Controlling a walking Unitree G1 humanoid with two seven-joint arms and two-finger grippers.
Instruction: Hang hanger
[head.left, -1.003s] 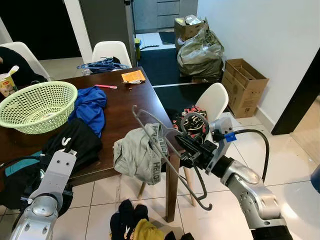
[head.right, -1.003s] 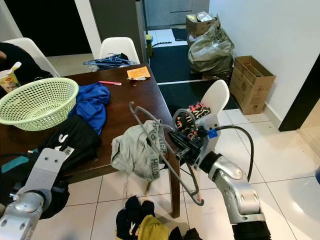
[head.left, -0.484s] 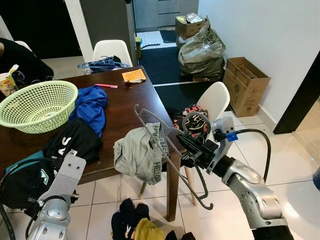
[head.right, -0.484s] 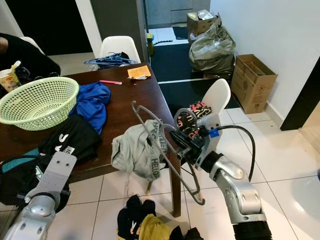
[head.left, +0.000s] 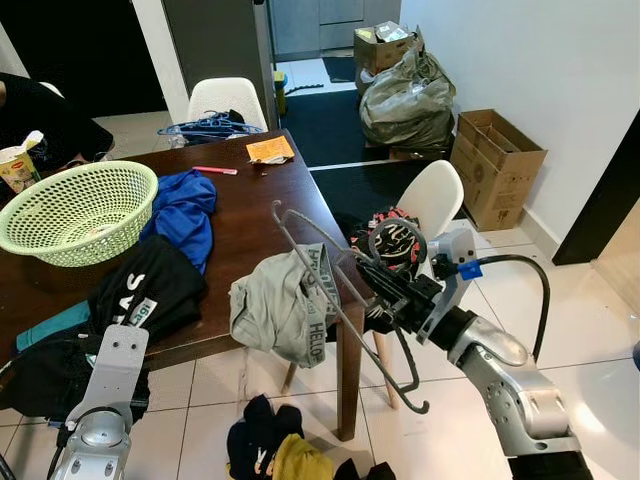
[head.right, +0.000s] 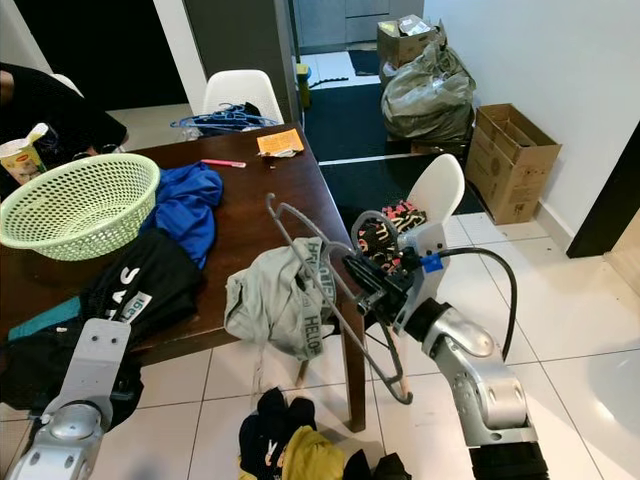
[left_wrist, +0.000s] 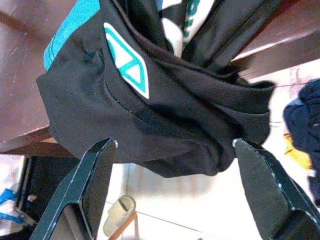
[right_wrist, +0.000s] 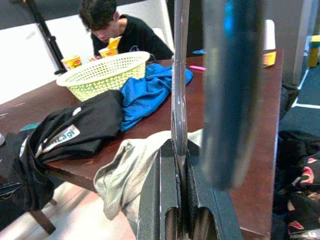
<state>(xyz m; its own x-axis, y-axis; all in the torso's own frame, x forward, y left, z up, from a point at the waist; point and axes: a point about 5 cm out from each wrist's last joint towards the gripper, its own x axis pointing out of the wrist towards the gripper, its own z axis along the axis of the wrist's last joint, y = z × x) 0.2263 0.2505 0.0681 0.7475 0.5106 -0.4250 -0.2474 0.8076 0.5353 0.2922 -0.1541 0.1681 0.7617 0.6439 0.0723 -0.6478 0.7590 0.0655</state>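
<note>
My right gripper (head.left: 388, 296) is shut on a grey wire hanger (right_wrist: 179, 75), held out beside the corner of the dark wooden table (head.left: 250, 215). A grey garment (head.left: 275, 310) with lettering lies over the table edge, behind the hanger. The hanger's hook (head.left: 415, 400) curves up above my right gripper. My left gripper (left_wrist: 174, 143) is open, its fingers (left_wrist: 92, 172) spread wide in front of a black and teal garment (left_wrist: 150, 115) that hangs over the table's near edge. The left arm (head.left: 105, 395) is low at the near left.
On the table are a green basket (head.left: 70, 210), blue cloth (head.left: 182, 208) and a black shirt (head.left: 150, 285). A white chair (head.left: 432, 196) with dark clothes stands behind the right gripper. Clothes (head.left: 270, 455) lie on the floor. A person (right_wrist: 125, 30) sits at the far end.
My left arm has dropped back a little toward the near left. The right gripper keeps the hanger in much the same place; the view has shifted slightly.
</note>
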